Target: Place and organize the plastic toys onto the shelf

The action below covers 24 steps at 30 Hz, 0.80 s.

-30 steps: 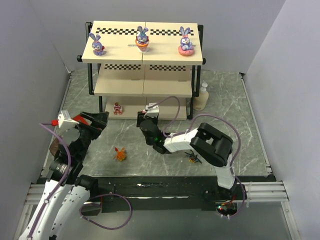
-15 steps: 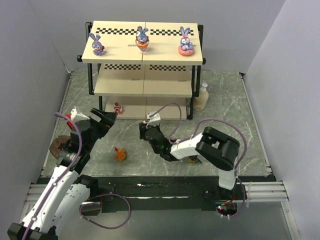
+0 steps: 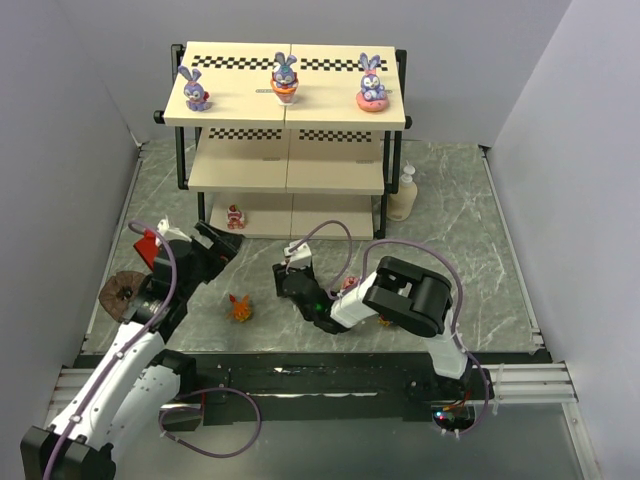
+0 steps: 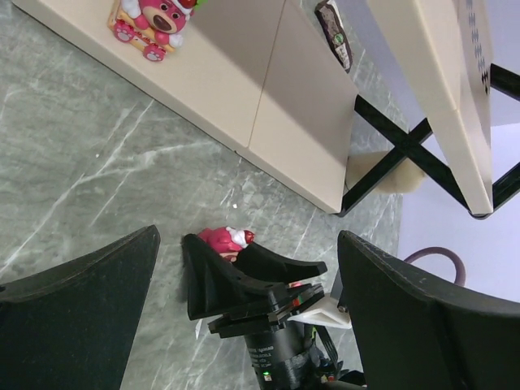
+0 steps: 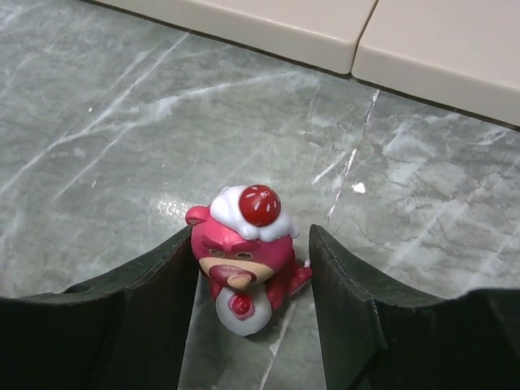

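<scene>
**Right gripper (image 5: 253, 236) holds a red figure (image 5: 242, 252) upright, just short of the shelf (image 3: 240, 100).**

The shelf stands at the far side of the table (image 3: 450, 230). Its top board carries three bunnies (image 3: 284, 78). Its bottom board holds a second figure (image 3: 235, 216) at the left end, with bare board to the right of it. The right gripper faces the shelf front, its jaws partway closed with both fingers against the red figure's sides. The figure stands cap up, but must be lifted over the board's front edge to reach the bare board. The left gripper (image 3: 218, 243), also near the shelf front, gapes wide and empty.
</scene>
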### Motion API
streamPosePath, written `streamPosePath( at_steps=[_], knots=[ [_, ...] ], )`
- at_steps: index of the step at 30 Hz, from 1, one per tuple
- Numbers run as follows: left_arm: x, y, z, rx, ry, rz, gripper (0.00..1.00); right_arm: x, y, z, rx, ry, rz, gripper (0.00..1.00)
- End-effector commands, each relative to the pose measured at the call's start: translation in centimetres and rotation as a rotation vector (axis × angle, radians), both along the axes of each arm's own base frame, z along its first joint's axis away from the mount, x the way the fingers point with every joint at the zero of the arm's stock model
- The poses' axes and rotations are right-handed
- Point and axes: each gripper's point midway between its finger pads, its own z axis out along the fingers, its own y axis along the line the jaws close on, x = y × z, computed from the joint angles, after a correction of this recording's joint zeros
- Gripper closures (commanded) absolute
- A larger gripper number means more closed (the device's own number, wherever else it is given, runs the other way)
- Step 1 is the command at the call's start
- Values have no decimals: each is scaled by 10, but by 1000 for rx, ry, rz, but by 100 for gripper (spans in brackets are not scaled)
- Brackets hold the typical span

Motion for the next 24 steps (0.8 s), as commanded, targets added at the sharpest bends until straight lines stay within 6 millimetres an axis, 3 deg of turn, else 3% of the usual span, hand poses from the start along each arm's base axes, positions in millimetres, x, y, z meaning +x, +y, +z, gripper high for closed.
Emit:
streamPosePath(
  at_steps=[1, 6, 9, 15, 21, 22, 24],
  knots=[
    [6, -6, 10, 0, -51, -33, 4, 2, 0, -7, 20, -1, -38, 79],
    [11, -10, 2, 12, -34, -51, 4, -3, -2, -1, 21, -18, -33, 36],
    [13, -13, -6, 19, -20, -56, 4, -6, -2, 13, 29, -39, -24, 20],
    [22, -19, -11, 47, -14, -50, 4, -13, 2, 45, 68, -68, 23, 0],
    [29, -39, -16, 131, 11, -60, 4, -28, -10, 83, 144, -72, 38, 0],
    [29, -42, -19, 140, 22, -64, 4, -29, -14, 100, 178, -86, 36, 0],
    [27, -50, -28, 147, 57, -81, 4, -33, -25, 102, 178, -74, 24, 0]
  ],
)
